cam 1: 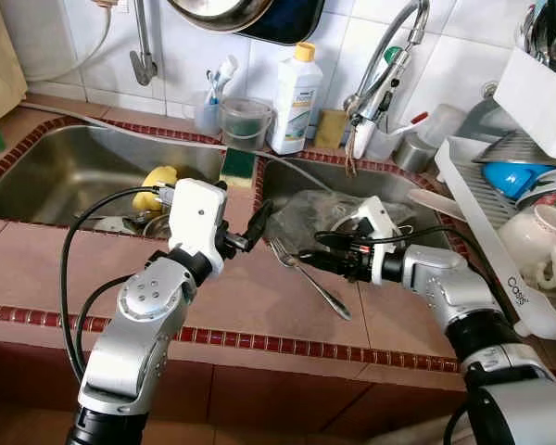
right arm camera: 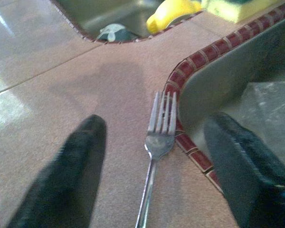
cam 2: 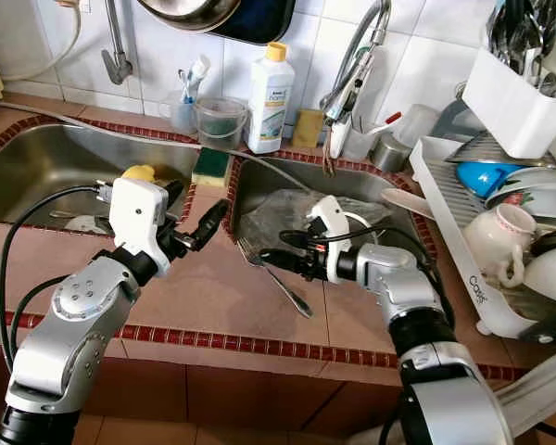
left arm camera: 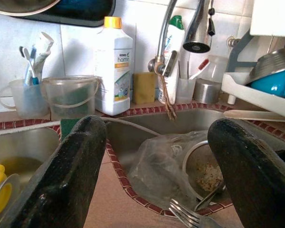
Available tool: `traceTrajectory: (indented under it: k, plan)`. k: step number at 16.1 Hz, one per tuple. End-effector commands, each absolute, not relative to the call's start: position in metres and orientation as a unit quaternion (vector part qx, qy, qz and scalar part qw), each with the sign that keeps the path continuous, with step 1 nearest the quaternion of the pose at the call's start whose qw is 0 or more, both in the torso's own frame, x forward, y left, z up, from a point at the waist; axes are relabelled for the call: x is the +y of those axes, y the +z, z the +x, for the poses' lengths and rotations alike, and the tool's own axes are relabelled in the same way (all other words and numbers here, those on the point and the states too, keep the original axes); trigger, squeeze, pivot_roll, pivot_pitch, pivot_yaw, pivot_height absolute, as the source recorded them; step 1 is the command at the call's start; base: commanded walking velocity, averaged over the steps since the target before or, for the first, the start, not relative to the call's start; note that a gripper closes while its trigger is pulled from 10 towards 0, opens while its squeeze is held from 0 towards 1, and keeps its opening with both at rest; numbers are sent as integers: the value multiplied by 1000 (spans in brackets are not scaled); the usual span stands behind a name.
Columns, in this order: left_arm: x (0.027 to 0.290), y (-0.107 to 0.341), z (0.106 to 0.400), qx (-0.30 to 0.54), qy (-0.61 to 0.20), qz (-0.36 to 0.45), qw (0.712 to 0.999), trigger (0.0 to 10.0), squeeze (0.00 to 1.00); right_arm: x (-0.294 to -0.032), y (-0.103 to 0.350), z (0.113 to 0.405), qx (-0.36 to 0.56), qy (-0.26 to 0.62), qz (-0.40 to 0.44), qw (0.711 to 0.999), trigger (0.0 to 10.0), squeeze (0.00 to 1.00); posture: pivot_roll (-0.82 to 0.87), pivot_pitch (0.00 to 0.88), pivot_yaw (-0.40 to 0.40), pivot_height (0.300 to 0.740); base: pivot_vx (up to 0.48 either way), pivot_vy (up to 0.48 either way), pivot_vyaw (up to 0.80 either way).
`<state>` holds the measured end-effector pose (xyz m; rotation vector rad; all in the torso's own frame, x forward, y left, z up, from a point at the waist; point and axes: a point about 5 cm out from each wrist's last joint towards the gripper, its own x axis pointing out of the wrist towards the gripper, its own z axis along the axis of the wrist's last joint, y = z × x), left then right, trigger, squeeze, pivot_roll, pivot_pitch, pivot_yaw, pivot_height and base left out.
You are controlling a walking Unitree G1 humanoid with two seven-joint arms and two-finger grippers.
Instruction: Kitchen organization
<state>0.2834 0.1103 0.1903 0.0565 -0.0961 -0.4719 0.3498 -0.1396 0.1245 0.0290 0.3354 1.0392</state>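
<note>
Hovering over a fork (cam 1: 308, 276) on the tiled worktop (cam 1: 250, 301), both grippers stand released.

Right gripper (cam 1: 306, 259) sits low above the fork's neck, fingers spread to either side, grasping nothing. Fork lies flat, tines at the red-tiled rim of the right sink basin (cam 1: 296, 185), handle toward the worktop's front edge. Left gripper (cam 1: 250, 227) is parted, near the divider between basins, clear of the fork.

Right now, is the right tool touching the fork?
Apart. The right wrist view shows the fork lying on the countertop between the right tool's open fingers, with bare tile on both sides.
</note>
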Motion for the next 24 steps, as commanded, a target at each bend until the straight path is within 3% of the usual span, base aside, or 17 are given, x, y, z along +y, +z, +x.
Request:
traceTrajectory:
  k: [1,5,6,7,15,24]
  plan:
    - [106,192,283,-53,-239,27,969,10000,0,-140,126,351,163,504,3,848,10000,1000,29,10,-173,740,0,0,0]
    - [107,193,283,-54,-237,27,970,10000,0,-137,120,350,174,511,-4,842,10000,1000,29,16,-173,740,0,0,0]
    - [107,194,283,-54,-236,26,970,10000,0,-135,118,351,177,509,-10,843,10000,882,27,25,-174,740,0,0,0]
    - [107,194,283,-54,-235,26,970,10000,0,-134,118,352,179,507,-7,843,10000,0,28,34,-177,740,0,0,0]
    - [110,172,254,18,-321,59,945,10000,0,-125,118,361,183,476,9,860,10000,0,35,61,-187,740,0,0,0]
    - [106,176,250,16,-319,63,946,10000,0,-121,105,357,218,483,-2,848,10000,0,51,83,-206,740,0,0,0]
